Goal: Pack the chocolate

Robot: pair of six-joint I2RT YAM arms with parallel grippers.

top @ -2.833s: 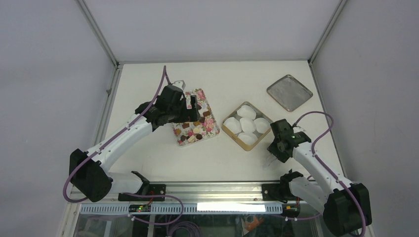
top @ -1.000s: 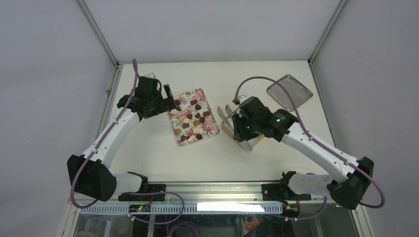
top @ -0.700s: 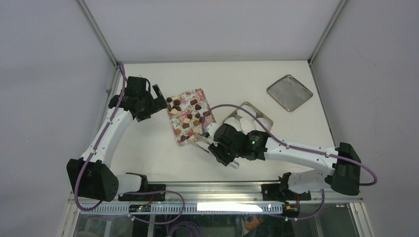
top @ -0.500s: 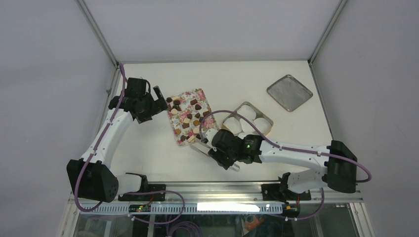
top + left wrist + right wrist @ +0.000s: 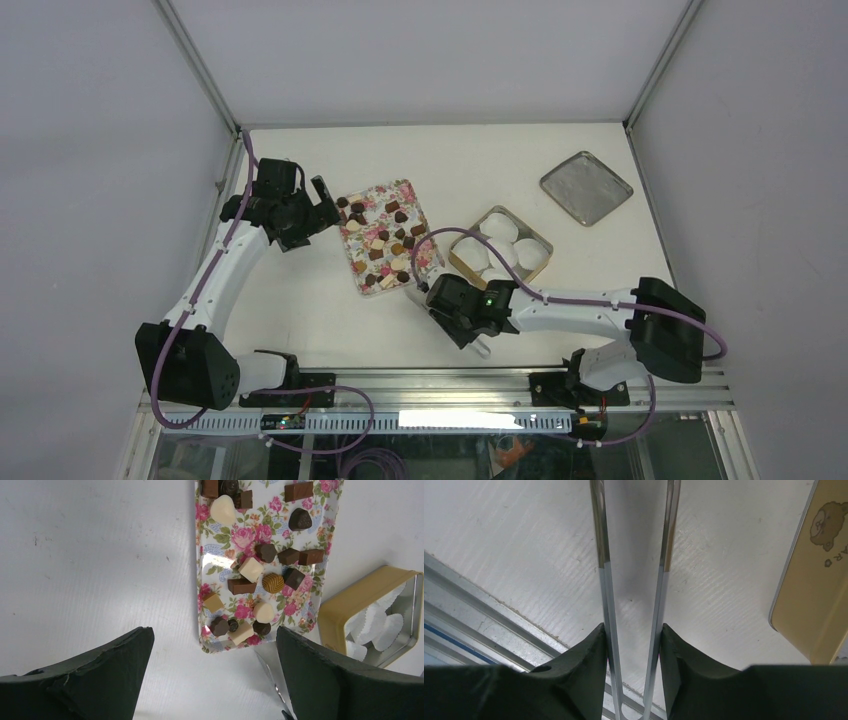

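The chocolate (image 5: 385,240) (image 5: 273,582) is spread over the pink floral tray (image 5: 428,256) (image 5: 325,525), which is set flat on the white table (image 5: 480,160). Most pieces are dark brown, a few are tan or cream, and square, round and domed shapes are mixed among them.

The left gripper (image 5: 320,208) (image 5: 212,635) is held just off the left edge of the tray. Its jaws are spread wide and nothing is gripped. In the left wrist view most of the tray is framed between the two dark fingers (image 5: 100,675).

The right gripper (image 5: 445,298) (image 5: 631,630) is placed off the near right corner of the tray. It is closed partway on a pair of metal tongs (image 5: 604,580) (image 5: 267,667), whose two shiny arms are pinched between the fingers yet kept apart. The tips are cut off in the right wrist view. In the left wrist view a strip of the tongs is seen just beside that corner of the tray, but whether the tray is touched cannot be told.

To the right of the tray, near it but apart, a gold-rimmed tin (image 5: 470,232) (image 5: 350,600) (image 5: 804,595) is set, and white crinkled paper cups (image 5: 500,250) (image 5: 380,625) are held in it. A grey square lid (image 5: 586,187) is laid well apart from the tray, farther right and toward the back of the table.
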